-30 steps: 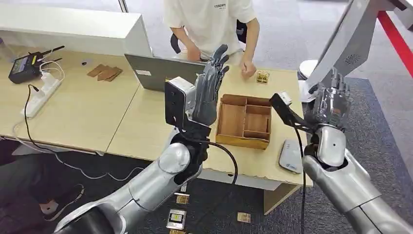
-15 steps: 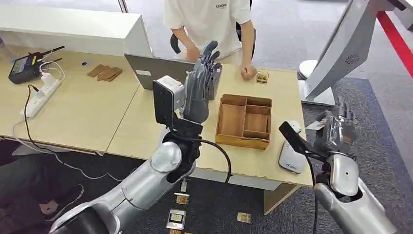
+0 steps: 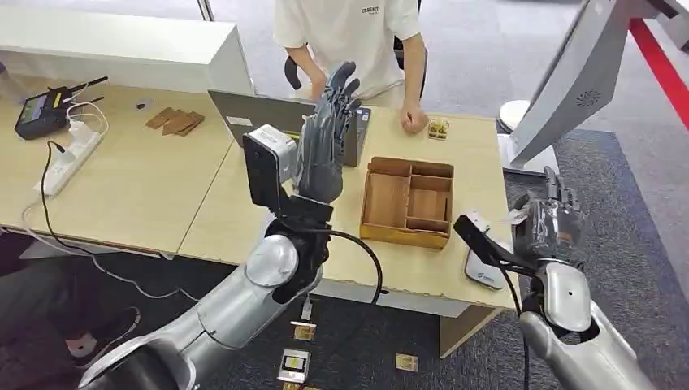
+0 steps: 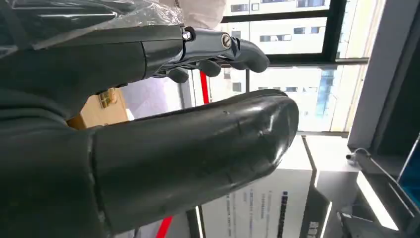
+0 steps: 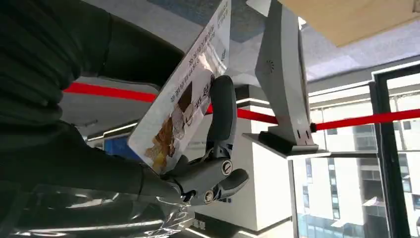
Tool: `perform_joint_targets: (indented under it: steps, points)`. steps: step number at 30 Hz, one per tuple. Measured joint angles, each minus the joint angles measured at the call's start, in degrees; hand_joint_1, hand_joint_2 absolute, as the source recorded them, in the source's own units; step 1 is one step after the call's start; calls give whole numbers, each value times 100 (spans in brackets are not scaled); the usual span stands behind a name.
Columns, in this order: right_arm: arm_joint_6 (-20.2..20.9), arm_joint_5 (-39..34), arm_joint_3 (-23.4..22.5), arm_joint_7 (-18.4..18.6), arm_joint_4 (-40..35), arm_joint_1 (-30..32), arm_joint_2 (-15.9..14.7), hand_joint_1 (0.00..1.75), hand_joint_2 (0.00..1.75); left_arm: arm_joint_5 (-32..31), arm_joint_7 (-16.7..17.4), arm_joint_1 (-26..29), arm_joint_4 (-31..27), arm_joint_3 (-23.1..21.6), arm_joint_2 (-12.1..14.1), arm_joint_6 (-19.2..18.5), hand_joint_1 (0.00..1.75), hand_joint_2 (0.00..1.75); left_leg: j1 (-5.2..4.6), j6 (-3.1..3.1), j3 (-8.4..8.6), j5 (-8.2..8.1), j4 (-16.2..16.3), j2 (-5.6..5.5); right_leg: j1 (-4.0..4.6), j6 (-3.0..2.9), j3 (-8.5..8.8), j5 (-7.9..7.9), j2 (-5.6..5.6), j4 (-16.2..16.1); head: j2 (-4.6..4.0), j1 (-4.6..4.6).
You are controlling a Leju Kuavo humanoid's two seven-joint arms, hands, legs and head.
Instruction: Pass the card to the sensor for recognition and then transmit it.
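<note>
My right hand [image 3: 549, 224] hangs just off the table's front right corner, beside the grey-white card sensor [image 3: 483, 270] lying at the table edge. It holds a printed white card [image 5: 184, 91] between thumb and fingers; a white corner of the card [image 3: 513, 217] peeks out at the hand's left. My left hand [image 3: 324, 140] is raised over the middle of the table with fingers straight and apart, nothing in it. In the left wrist view its thumb [image 4: 198, 148] and fingers [image 4: 208, 49] hold nothing.
A wooden compartment tray [image 3: 406, 200] sits between my hands. Behind it are a laptop [image 3: 260, 119], a person [image 3: 349, 36] at the far edge and small cards [image 3: 439, 127]. A grey stand [image 3: 561, 89] rises at the right. Cards [image 3: 294, 364] lie on the floor.
My right hand has dropped with the card from beside the grey stand to the table's front right corner, near the sensor. My left hand has drifted left and slightly higher.
</note>
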Motion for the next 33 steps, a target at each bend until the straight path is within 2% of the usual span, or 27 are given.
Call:
perform_joint_targets:
  steps: [4,12,18,33]
  points:
    - [24,-84,83,-144,249,-33,168,175,175,-2,-50,2,0,2,0,-81,0,0,1,0,-1,0,0,-1,1,0,0,0,-1,0,0,0]
    - [-79,-483,184,-199,982,-145,387,175,175,-39,-52,32,0,4,-2,-155,0,0,0,0,-2,0,0,-3,0,0,0,0,-4,0,0,0]
    - [-114,-581,227,-199,1418,-177,446,175,175,-52,-48,54,0,7,-2,-162,0,0,0,0,-2,0,0,-3,0,0,0,0,-4,0,0,0]
    - [-118,-704,304,-131,1932,-213,496,175,175,-98,2,70,0,9,-2,-168,0,0,0,0,-1,0,0,-3,-1,0,-1,0,-4,0,0,0]
